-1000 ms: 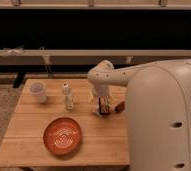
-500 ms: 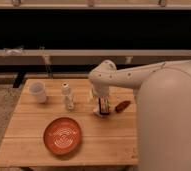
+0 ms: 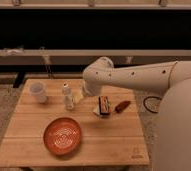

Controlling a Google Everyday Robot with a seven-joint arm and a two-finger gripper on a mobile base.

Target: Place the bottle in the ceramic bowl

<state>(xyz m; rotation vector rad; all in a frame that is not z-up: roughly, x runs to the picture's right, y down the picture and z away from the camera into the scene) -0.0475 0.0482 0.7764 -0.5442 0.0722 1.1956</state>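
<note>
The bottle (image 3: 67, 96) is small, slim and whitish, and stands upright on the wooden table (image 3: 109, 142), left of centre. The ceramic bowl (image 3: 62, 135) is orange-red with pale rings and sits in front of the bottle, near the table's front edge. It is empty. My arm reaches in from the right, and its white elbow hangs over the back of the table. My gripper (image 3: 80, 96) is raised above the table, just right of the bottle and close to it. The arm's own bulk hides most of the gripper.
A white cup (image 3: 37, 91) stands at the back left of the table. A dark packet on a pale wrapper (image 3: 104, 106) and a small red-orange thing (image 3: 122, 106) lie right of centre. A dark shelf unit runs behind the table.
My arm has swung left. The gripper moved from beside the dark packet toward the bottle. The bottle, bowl and cup have not moved.
</note>
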